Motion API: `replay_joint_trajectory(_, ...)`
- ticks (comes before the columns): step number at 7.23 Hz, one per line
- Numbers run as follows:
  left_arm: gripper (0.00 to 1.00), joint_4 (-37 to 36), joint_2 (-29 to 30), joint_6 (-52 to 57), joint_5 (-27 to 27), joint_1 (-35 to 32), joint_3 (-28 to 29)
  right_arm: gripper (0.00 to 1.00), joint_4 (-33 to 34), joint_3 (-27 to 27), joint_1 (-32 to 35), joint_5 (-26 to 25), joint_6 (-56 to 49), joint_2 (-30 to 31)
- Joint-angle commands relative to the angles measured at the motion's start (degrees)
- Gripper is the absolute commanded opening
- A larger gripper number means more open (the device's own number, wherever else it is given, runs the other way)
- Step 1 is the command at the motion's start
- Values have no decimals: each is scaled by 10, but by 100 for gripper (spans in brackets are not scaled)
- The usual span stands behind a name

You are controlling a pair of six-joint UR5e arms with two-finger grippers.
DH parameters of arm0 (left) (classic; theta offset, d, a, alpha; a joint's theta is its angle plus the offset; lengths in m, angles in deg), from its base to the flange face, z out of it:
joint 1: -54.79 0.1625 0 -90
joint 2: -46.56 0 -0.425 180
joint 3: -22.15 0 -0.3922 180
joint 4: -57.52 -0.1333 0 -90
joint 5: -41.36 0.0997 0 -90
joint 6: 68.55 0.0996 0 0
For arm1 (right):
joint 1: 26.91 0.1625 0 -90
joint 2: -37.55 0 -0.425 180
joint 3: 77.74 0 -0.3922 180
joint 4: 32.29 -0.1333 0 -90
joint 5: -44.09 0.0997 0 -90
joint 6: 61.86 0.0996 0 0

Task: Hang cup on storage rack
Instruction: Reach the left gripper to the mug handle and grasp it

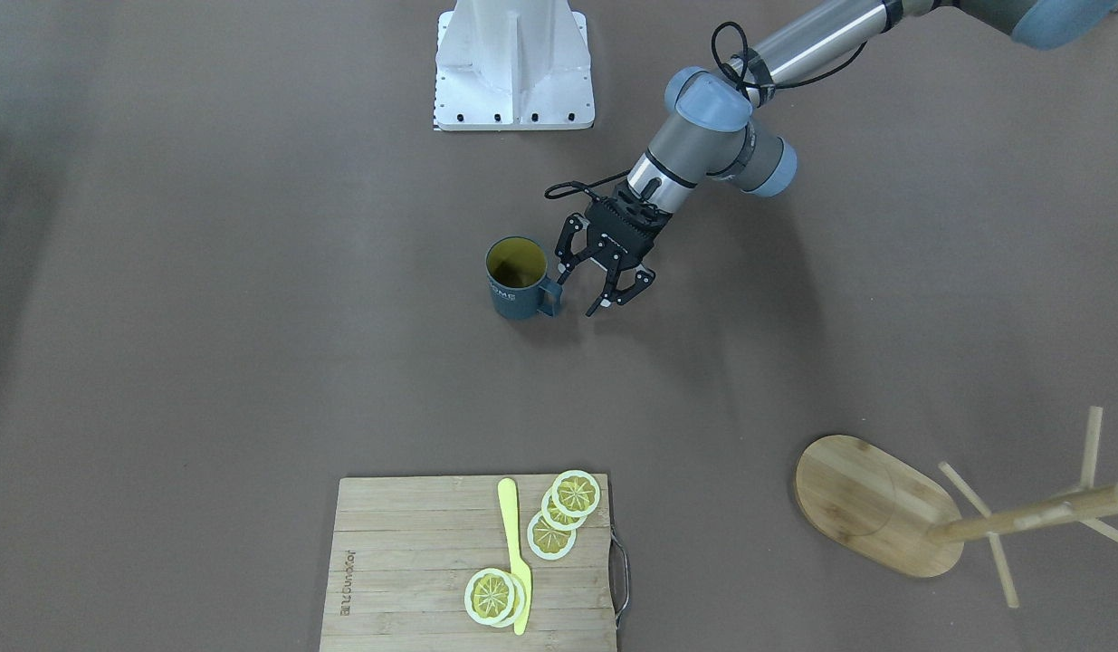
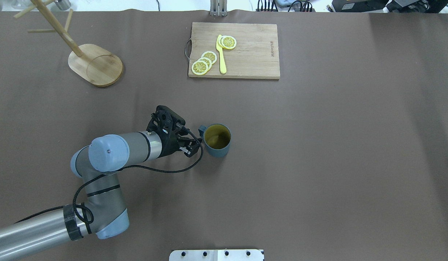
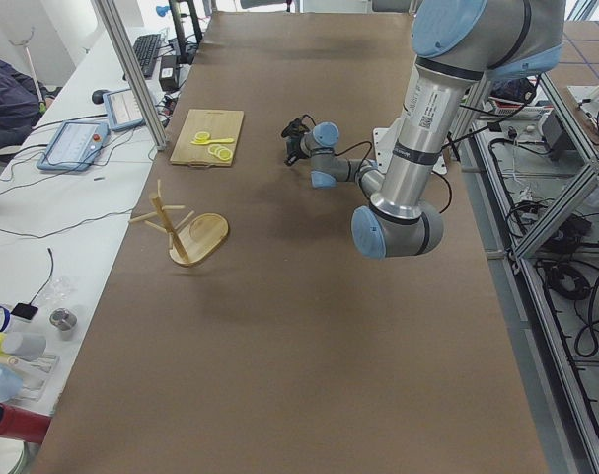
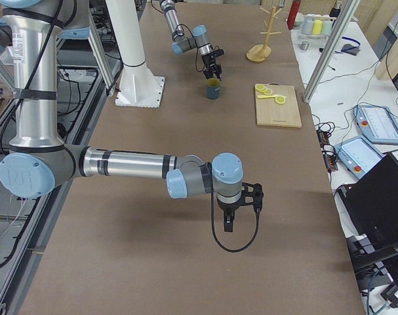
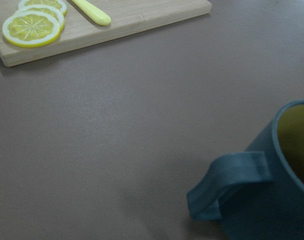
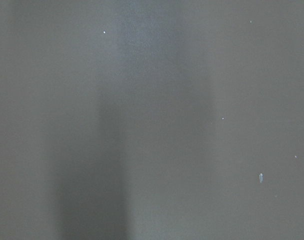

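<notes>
The dark blue-grey mug with the mustard-yellow inside (image 2: 217,142) stands upright around the middle of the brown worktop (image 2: 318,163), well away from every edge. Its single handle (image 5: 227,182) points toward the robot's left. Right there is the left gripper (image 1: 579,292), tilted down, its two black fingers spread apart with nothing between them. One fingertip sits just beside the handle; whether it touches cannot be told.

Up by the far edge, toward the left corner, the light bamboo mug tree (image 2: 97,65) stands upright on its oval base, with thin pegs angling off the round post. It is well apart from the mug.

Also along the far edge, near its middle, lies a rectangular slatted wooden cutting board (image 2: 253,54). On it are yellow lemon slices (image 2: 204,62) and a pale yellow plastic knife (image 2: 221,54). The board sits off to the side of the mug tree and not between it and the mug.

The right gripper (image 4: 229,223) hangs over bare worktop toward the right end. Whether its fingers are apart or together cannot be told.
</notes>
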Motion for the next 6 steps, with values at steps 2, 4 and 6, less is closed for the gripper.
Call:
replay_joint_trajectory(2, 52, 3, 20, 2, 0, 0, 21, 100, -1, -1, 0, -2, 0, 0)
replay_joint_trajectory(4, 51, 3, 26, 2, 0, 0, 22, 100, -1, -1, -1, -2, 0, -1)
replay_joint_trajectory(6, 50, 3, 29, 1, 0, 0, 22, 100, -1, -1, -1, -3, 0, -1)
